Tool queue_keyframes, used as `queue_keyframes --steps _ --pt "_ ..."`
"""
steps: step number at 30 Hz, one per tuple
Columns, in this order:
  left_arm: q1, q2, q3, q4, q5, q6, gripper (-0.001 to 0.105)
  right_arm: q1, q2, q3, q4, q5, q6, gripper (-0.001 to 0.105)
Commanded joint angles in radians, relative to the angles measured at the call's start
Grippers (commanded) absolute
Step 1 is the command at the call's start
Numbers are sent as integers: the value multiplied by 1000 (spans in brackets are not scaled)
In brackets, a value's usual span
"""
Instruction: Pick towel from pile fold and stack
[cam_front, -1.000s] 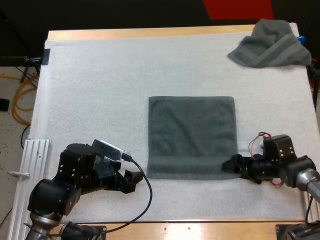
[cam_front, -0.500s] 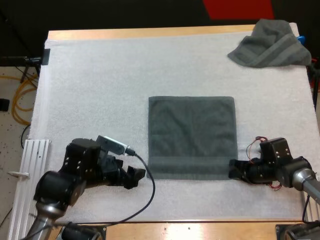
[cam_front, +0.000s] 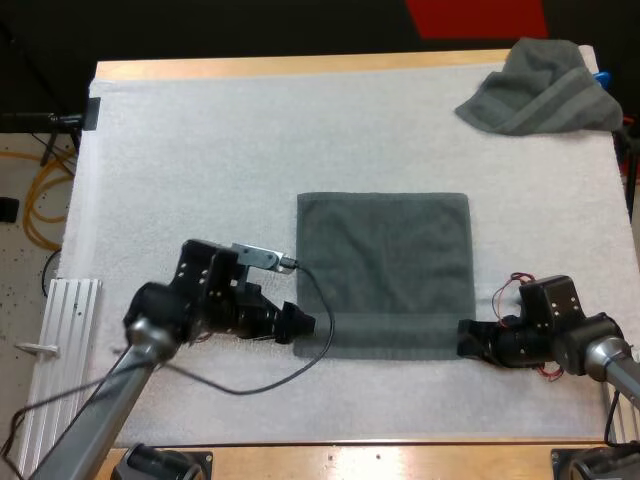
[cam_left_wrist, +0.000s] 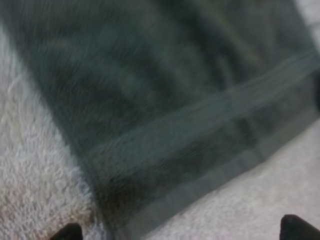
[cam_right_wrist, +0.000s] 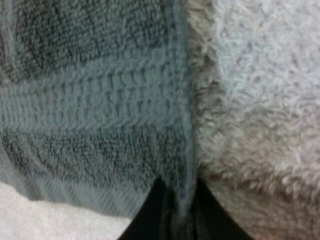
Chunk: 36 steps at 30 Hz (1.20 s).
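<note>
Near side of the wooden table (cam_front: 400, 460), left: left gripper (cam_front: 300, 324), low over the white mat (cam_front: 180, 180), at the near left corner of the flat towel (cam_front: 385, 265). Stands open: fingers (cam_left_wrist: 295, 229) spread well apart, pressing on nothing. Frames the towel's near left corner between the two tips, as seen in the left wrist view. Faces the towel's woven band just ahead, parallel to the near hem.

Near side, right: right gripper (cam_front: 465, 338), also low on the mat, at the near right corner of the same towel. Pinches the towel's right hem, with the right fingers (cam_right_wrist: 148, 214) pressed against the edge from both sides and fabric caught between them in the right wrist view. Points across the near hem toward the left gripper.

Middle of the mat: flat towel, dark grey-green, spread out as a neat near-square. Lies with its edges roughly parallel to the mat's edges and its near end between the two grippers. Carries a woven band close to the near hem.

Far right corner of the mat: crumpled towel (cam_front: 540, 90), same dark grey-green, bunched and partly folded over itself. Sits well apart from the flat towel and from both grippers. Reaches to the mat's right edge.
</note>
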Motion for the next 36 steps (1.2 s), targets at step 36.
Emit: queue_keyframes --steps 36 --pt "-4 460 -1 -100 235 35 39 1 4 2 10 18 -14 0"
